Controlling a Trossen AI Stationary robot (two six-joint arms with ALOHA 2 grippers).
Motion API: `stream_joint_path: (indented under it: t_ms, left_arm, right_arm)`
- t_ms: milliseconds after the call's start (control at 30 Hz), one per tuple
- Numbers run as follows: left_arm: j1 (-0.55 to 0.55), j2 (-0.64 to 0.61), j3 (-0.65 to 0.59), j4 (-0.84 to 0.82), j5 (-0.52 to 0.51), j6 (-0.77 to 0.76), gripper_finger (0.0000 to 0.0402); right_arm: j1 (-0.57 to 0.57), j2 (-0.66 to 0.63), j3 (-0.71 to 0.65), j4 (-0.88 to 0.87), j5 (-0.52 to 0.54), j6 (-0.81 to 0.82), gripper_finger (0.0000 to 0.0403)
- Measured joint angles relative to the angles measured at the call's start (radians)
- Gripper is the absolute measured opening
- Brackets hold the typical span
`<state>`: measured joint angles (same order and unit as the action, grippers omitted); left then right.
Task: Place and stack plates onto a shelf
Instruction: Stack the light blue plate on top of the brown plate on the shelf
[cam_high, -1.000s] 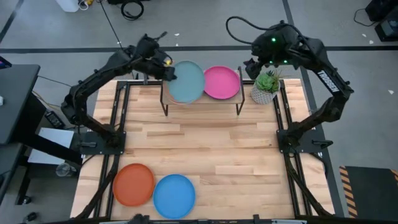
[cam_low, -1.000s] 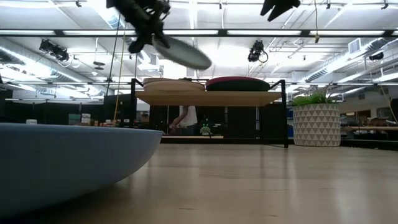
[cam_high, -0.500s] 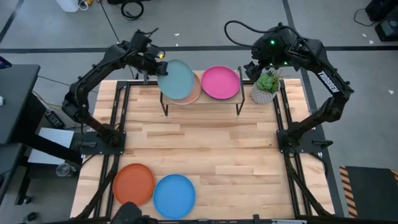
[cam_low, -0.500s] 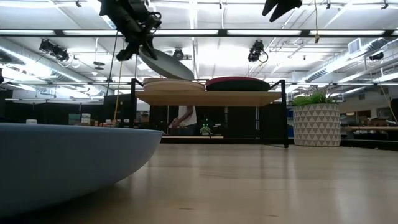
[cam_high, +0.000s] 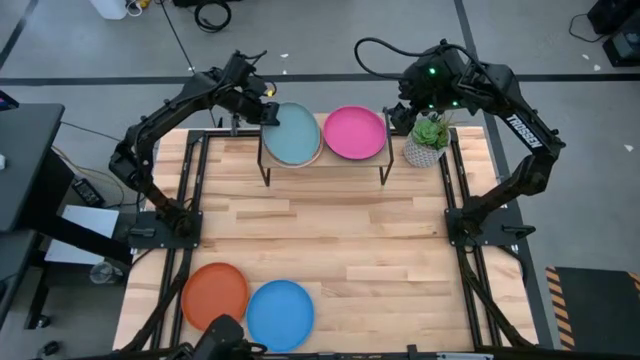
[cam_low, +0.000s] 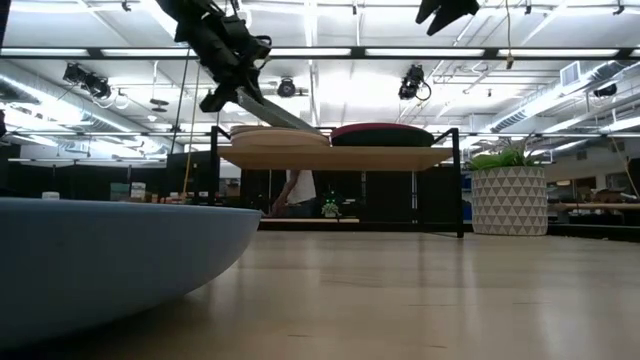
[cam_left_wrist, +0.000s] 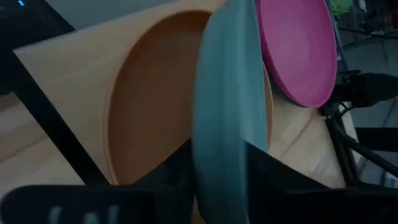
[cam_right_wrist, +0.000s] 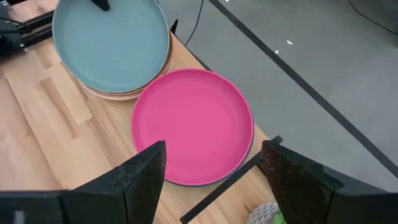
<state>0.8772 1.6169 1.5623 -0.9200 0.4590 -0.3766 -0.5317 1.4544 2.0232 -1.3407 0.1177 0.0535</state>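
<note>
While clamped on the far-left rim of the teal plate (cam_high: 293, 135), left hand (cam_high: 262, 112) needs only to lower and level: plate tilted, held edge high, low edge seemingly down on the tan plate (cam_left_wrist: 155, 99) on the shelf (cam_high: 325, 163). Best to drop the held edge slowly until the rims line up, then part the fingers and back away outward, off the shelf's left end, not across the stack. Should sit centred on the tan plate, clear of the pink plate (cam_high: 356, 132) just beside it; a push rightward would likely nudge that one.

Right hand (cam_high: 404, 108) hovering past the shelf's right end, to the right of the pink plate, fingers apart and empty, out of the way. Potted plant (cam_high: 428, 140) on the desk just right of the shelf, no obstacle to this placement. Orange plate (cam_high: 214, 295) and blue plate (cam_high: 280, 314) lying side by side at the desk's near edge, well apart from the shelf, waiting to be stacked.
</note>
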Motion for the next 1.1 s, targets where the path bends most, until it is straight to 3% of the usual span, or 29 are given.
stream_joint_path:
  t_ms: [233,400,567,767,967,1100]
  left_arm:
    - [0.007,0.000,0.000,-0.012,-0.054,0.148,0.0215]
    - [0.007,0.000,0.022,-0.076,-0.187,0.311,0.0264]
    - [0.005,0.000,0.083,-0.072,-0.214,0.414,0.0271]
    - [-0.078,-0.001,0.116,-0.079,-0.096,0.471,0.0272]
    - [-0.192,0.071,0.116,-0.088,-0.299,0.522,0.0272]
    - [-0.217,0.129,0.116,-0.107,-0.327,0.519,0.0272]
  right_arm:
    - [0.001,0.000,0.000,0.018,-0.011,0.003,0.0270]
    - [0.001,0.000,0.000,0.025,-0.015,0.003,0.0270]
    - [0.001,0.000,0.000,0.030,-0.016,0.003,0.0270]
    - [0.001,0.000,0.000,0.030,-0.016,0.007,0.0270]
    - [0.001,0.000,-0.001,0.049,-0.018,0.007,0.0270]
    - [0.001,0.000,-0.001,0.049,-0.025,0.007,0.0270]
